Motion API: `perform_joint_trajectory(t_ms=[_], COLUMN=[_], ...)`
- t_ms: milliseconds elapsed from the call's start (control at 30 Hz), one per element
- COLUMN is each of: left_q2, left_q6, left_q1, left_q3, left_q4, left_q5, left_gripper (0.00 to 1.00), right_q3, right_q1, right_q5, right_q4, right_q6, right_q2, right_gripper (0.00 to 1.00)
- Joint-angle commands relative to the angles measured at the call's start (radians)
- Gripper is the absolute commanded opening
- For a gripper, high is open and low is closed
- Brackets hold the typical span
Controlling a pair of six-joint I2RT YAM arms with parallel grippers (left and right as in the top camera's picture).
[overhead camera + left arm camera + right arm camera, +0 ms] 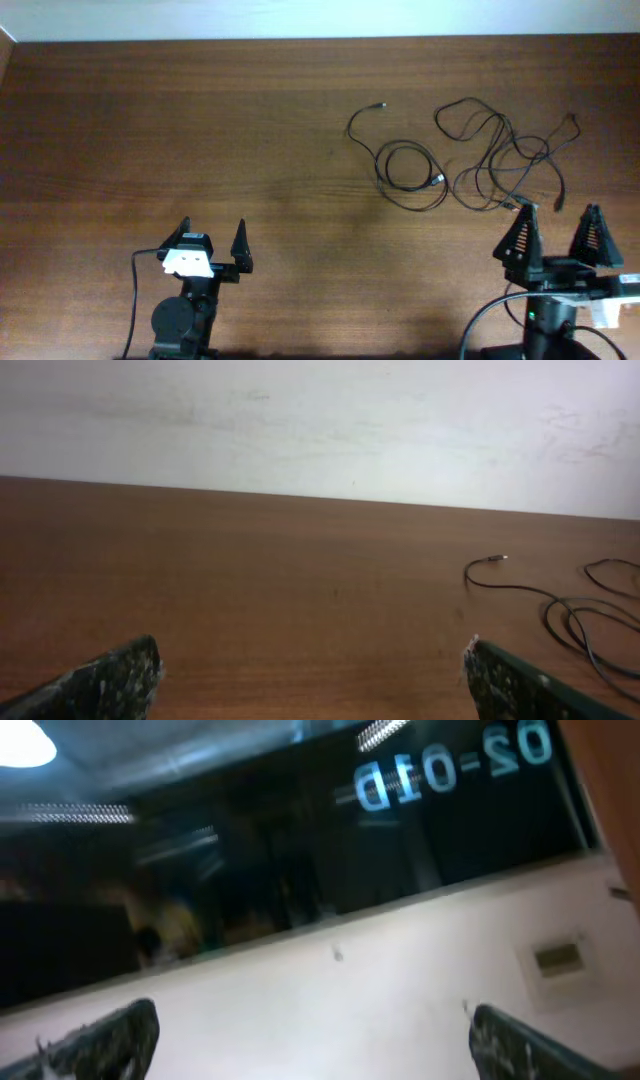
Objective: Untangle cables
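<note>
Cables [497,165] lie tangled on the table [150,120]. Right gripper [560,215] is near them and left gripper [213,228] well apart, both spread wide and empty. Mirrored window lettering [455,768] reads "02-01D".

A brown wooden table [200,130] with a fine dark grain fills nearly the whole overhead view. Its far edge meets a plain off-white wall [320,420] marked with a few faint scuffs. The right wrist view is tilted and blurred: it shows a dark glazed panel [250,850] with pale blue lettering [455,765] that reads backwards toward its right end, a white band of wall below it carrying a small rectangular fitting [558,958] on the right, and a bright round lamp [22,742] glowing at the top left above a dimmer strip light [70,813].
</note>
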Motion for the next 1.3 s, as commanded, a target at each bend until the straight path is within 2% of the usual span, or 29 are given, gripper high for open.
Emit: perform_joint_trajectory(t_ms=[0, 100, 267, 300, 400, 1267], left_q2=[-0.005, -0.005, -0.005, -0.005, -0.005, -0.005], left_q6=[0.016, 0.016, 0.016, 0.016, 0.016, 0.016], left_q1=[-0.003, -0.003, -0.003, -0.003, -0.003, -0.003], left_q3=[-0.002, -0.002, -0.002, -0.002, -0.002, -0.002], left_q4=[-0.005, -0.005, -0.005, -0.005, -0.005, -0.005], left_q5=[0.012, 0.012, 0.012, 0.012, 0.012, 0.012], left_gripper=[0.99, 0.99, 0.99, 0.99, 0.99, 0.99], right_q3=[-0.156, -0.26, -0.269, -0.269, -0.269, -0.269], right_q1=[-0.014, -0.018, -0.018, -0.018, -0.018, -0.018], right_q5=[-0.035, -0.031, -0.024, -0.083, -0.108, -0.116], right_q4=[0.064, 0.023, -0.365, -0.373, -0.374, -0.372], right_q6=[0.003, 0.003, -0.029, -0.158, -0.279, -0.282], right_q2=[-0.009, -0.009, -0.009, -0.009, -0.009, -0.006], right_gripper=[0.99, 0.99, 0.99, 0.98, 0.98, 0.99])
